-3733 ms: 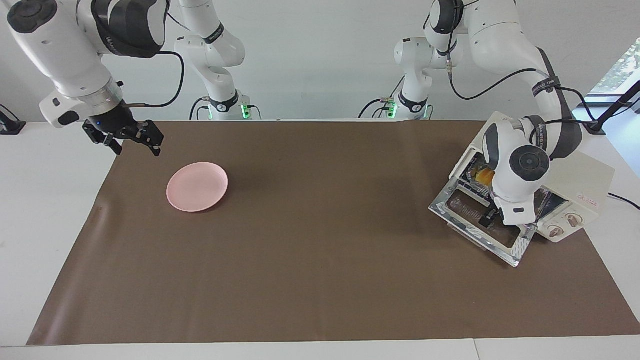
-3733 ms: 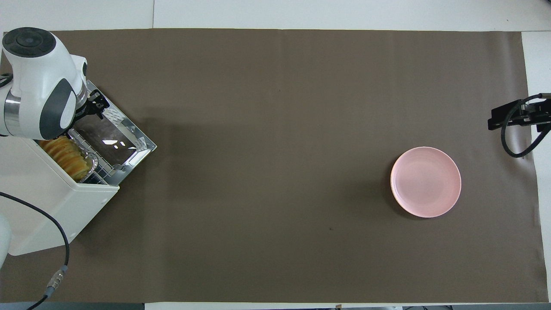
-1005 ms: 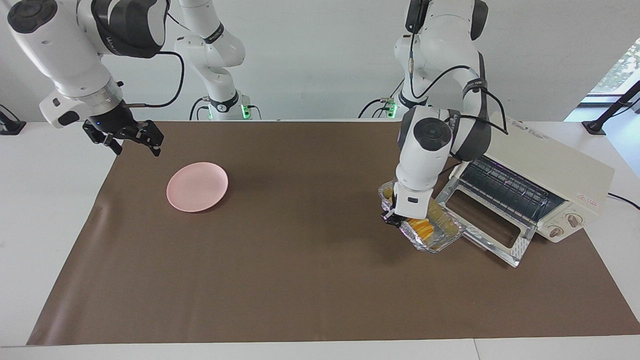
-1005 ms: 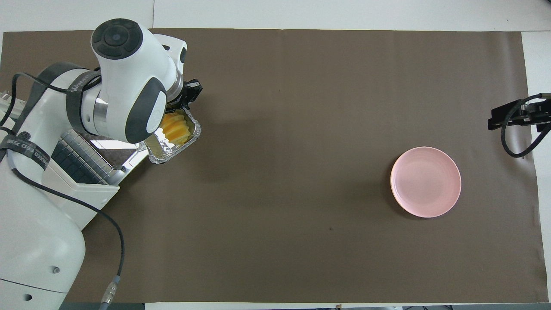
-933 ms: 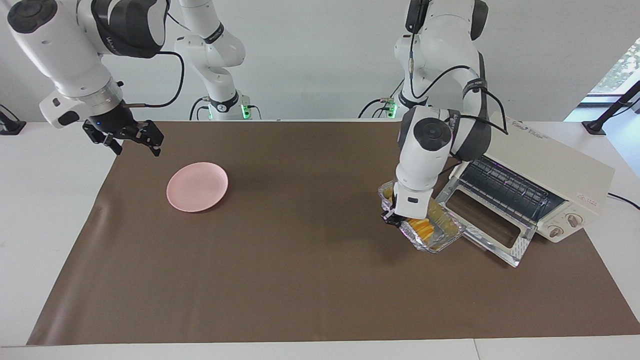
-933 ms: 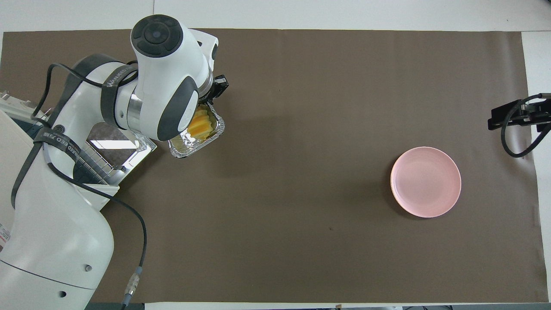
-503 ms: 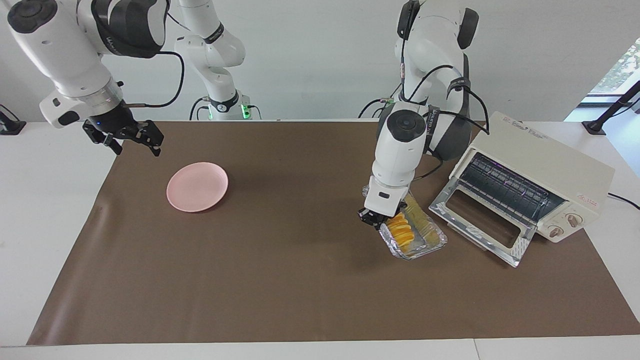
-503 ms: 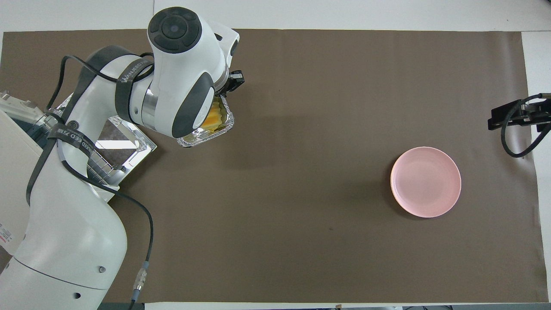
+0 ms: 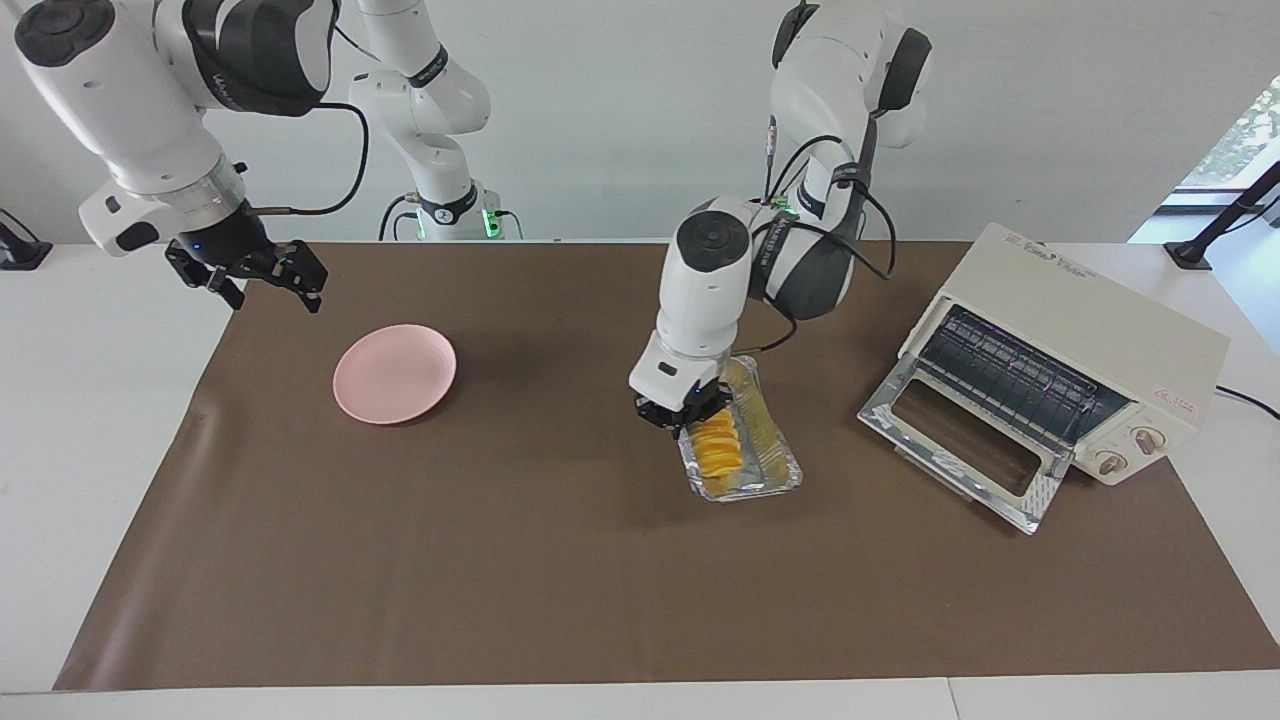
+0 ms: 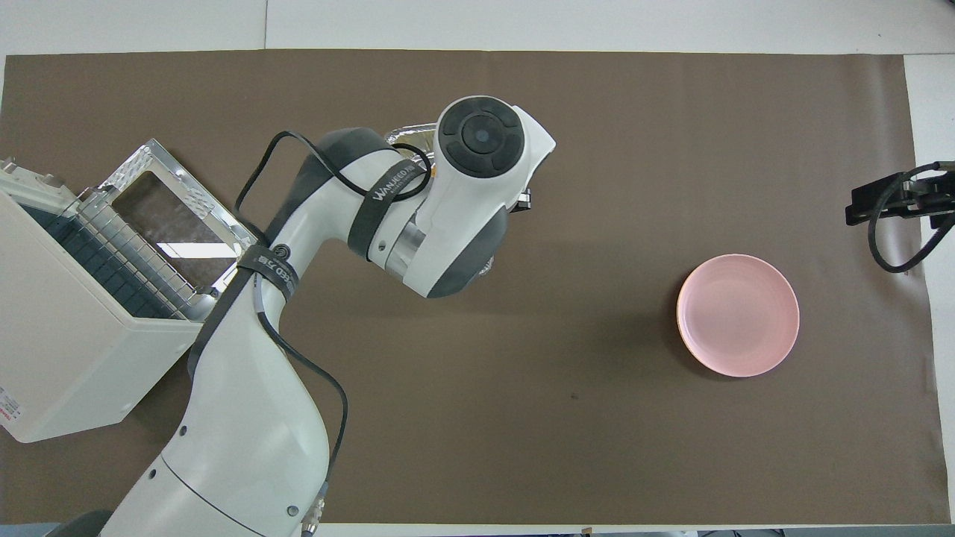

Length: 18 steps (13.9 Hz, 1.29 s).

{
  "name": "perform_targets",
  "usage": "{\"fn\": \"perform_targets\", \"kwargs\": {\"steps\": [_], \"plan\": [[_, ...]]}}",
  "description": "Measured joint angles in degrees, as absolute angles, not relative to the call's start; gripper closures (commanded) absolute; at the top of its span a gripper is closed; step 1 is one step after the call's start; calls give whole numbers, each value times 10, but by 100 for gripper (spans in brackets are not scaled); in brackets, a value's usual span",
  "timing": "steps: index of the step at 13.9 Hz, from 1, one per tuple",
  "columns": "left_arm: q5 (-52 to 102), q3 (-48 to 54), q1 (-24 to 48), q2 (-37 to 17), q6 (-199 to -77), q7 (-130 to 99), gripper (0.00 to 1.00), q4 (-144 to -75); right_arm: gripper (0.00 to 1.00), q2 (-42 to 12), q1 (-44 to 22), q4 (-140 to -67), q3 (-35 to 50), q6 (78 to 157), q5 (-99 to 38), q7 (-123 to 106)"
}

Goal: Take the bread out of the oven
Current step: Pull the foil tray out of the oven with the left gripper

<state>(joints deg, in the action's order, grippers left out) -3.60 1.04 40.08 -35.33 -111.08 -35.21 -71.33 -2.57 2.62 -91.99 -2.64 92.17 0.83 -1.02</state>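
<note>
Left end effector point(image 9: 683, 417) sits at centre frame in the facing view, clamped on the rim of the foil tray point(image 9: 768, 462) with the bread point(image 9: 716, 446) riding inside, well clear of the oven point(image 9: 1080, 340) whose door hangs open at the right of the frame. Right end effector point(image 9: 262, 272) waits, fingers apart, at upper left above the pink plate point(image 9: 394, 372). That thin crinkled rim could buckle or slip in such a one-edged pinch and tip the loaf out onto the brown-covered worktop point(image 9: 560, 590), white wall at the top.

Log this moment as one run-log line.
left claw: shut on foil tray rim, over mat centre | bread: in tray, out of oven | oven door: open | right claw: waits near pink plate
</note>
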Motion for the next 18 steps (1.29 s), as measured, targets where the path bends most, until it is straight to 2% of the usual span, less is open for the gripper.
{"fn": "perform_targets", "kwargs": {"steps": [6, 18], "plan": [[-41, 11, 467, -392, -1120, -361, 100, -715, 0, -26, 26, -920, -26, 922, 8, -10], [-63, 8, 499, -420, -1130, -459, 98, -725, 0, -26, 26, -920, -26, 922, 8, -10]]}}
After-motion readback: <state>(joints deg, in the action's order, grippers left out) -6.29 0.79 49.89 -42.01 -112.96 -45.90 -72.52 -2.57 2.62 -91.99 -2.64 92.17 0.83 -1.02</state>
